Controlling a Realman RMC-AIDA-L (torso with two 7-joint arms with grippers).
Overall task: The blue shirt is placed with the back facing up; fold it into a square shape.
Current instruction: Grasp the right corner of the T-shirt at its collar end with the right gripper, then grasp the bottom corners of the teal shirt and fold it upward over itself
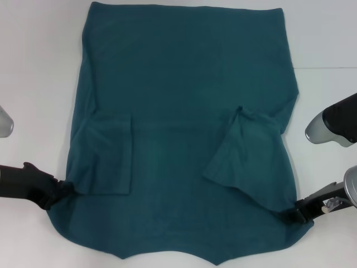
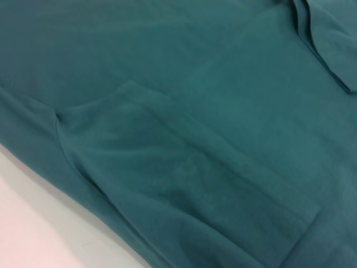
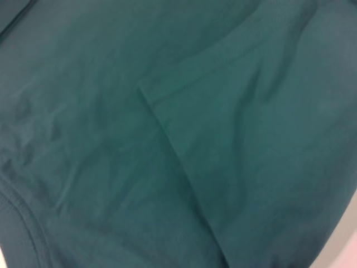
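Note:
The blue shirt (image 1: 184,100) lies flat on the white table, plain side up, collar end toward me. Both sleeves are folded inward: the left sleeve (image 1: 106,156) lies flat, the right sleeve (image 1: 242,151) slants across the body. My left gripper (image 1: 62,190) is at the shirt's near left edge, shut on the cloth that bunches there. At the near right corner, my right gripper (image 1: 298,213) is closing on fabric drawn to a point. The left wrist view shows a folded sleeve (image 2: 184,184), and the right wrist view only a sleeve edge (image 3: 184,162) and the collar seam (image 3: 22,218).
White table (image 1: 33,67) surrounds the shirt on the left, right and far sides. A grey and black arm segment (image 1: 334,125) hangs over the table at the right. Another grey part (image 1: 4,121) shows at the left edge.

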